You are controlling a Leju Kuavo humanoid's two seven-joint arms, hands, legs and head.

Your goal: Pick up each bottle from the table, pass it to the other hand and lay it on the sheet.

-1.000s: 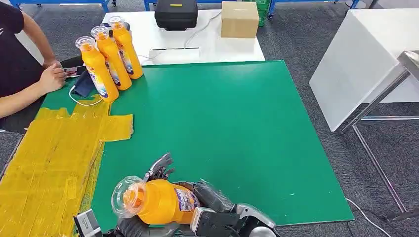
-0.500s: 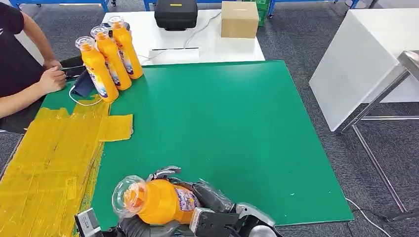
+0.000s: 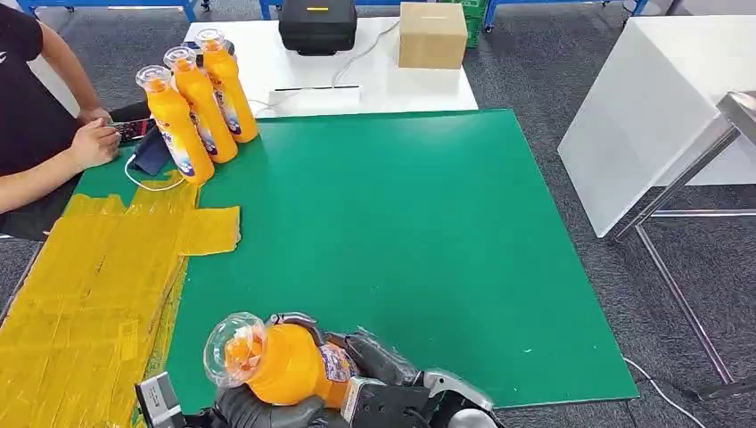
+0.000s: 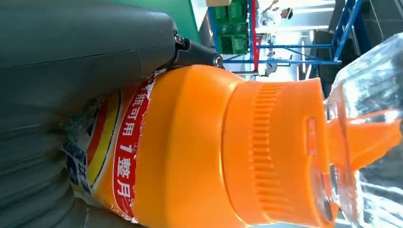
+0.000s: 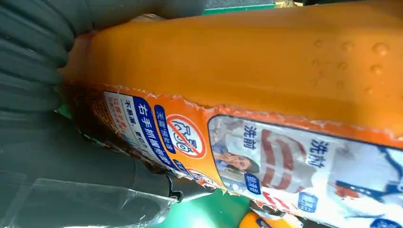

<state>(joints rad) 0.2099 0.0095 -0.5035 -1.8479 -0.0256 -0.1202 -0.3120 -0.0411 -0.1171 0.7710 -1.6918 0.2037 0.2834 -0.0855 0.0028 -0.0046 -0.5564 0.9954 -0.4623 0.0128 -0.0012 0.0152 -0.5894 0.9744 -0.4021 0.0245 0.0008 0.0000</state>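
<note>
Nearby, person [image 3: 36, 134] w/ phone [image 3: 134, 127] beside three bottles [image 3: 201, 102].

Head cam: high, looks fwd/down over green table [image 3: 428, 232]. Both wrist cams v. close on same orange bottle [image 4: 204, 152] at table's near edge.

Held bottle [image 3: 285, 364]: orange body, clear cap over orange nozzle; label w/ red band + white characters, yellow stripe, blue/white panels, red-ringed symbol. Three standing bottles [image 3: 201, 102]: same orange, clear caps, blue-white labels. Mat [image 3: 419, 241]: solid green. Sheet [image 3: 89, 294]: yellow, faint tiled strip pattern. Left hand [image 3: 258, 412] and right hand [image 3: 379, 357]: dark grey. Case [image 3: 317, 25] black, box [image 3: 431, 34] tan cardboard, far table [image 3: 374, 80] white. Floor [image 3: 553, 62] grey carpet. Person's sleeve [image 3: 18, 53] black.
</note>
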